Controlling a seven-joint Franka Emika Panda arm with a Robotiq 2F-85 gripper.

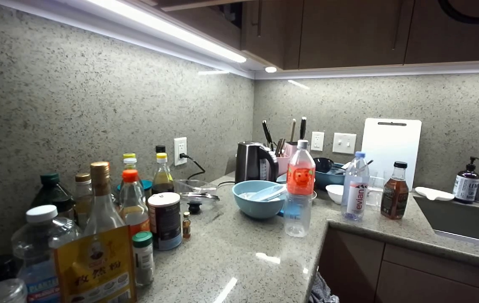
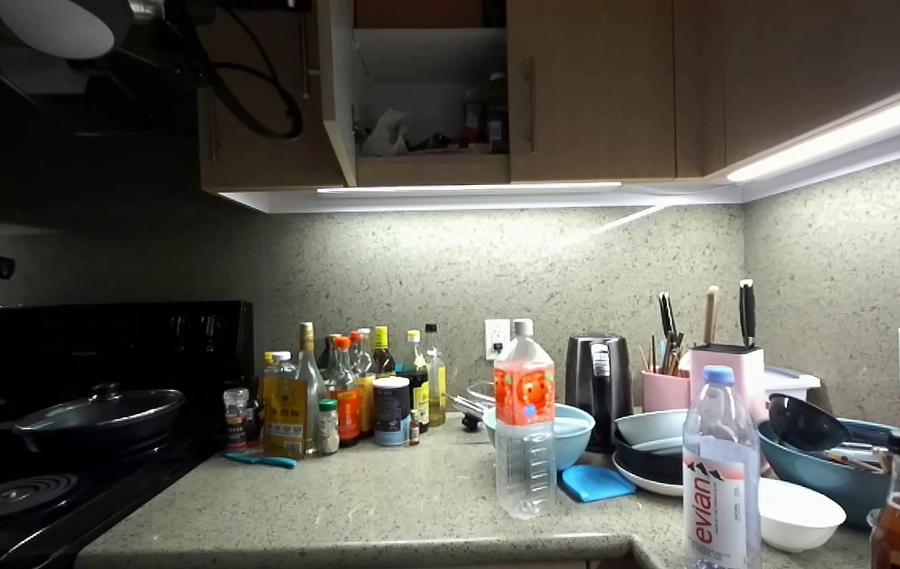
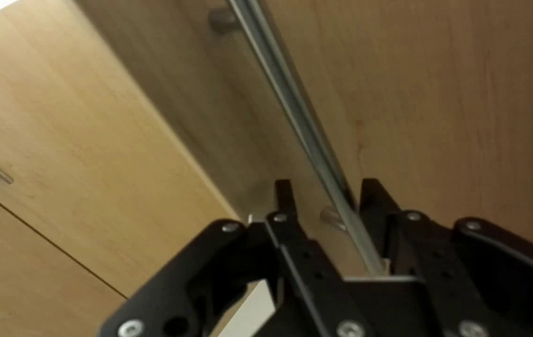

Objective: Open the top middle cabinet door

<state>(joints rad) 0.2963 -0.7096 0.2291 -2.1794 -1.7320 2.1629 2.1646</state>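
Observation:
The top middle cabinet door (image 2: 339, 87) stands swung open in an exterior view, seen nearly edge-on with its pale inner side showing. Its slim bar handle (image 2: 305, 51) juts out on the far side of the door. In the wrist view the door's wooden face (image 3: 425, 117) fills the right, with the metal bar handle (image 3: 301, 121) crossing it at a slant. My gripper (image 3: 326, 194) is open, with the bar between its fingers. The bar lies close to the right finger; whether they touch I cannot tell. A gap shows at the left finger. The exterior views do not show the fingers.
The open cabinet's shelf (image 2: 434, 154) holds a white bag and bottles. A closed door (image 2: 592, 87) is at its right. A black cable (image 2: 260, 130) hangs beside the open door. Below, bottles (image 2: 343, 395) and a tall plastic bottle (image 2: 526, 466) stand on the counter (image 2: 323, 506).

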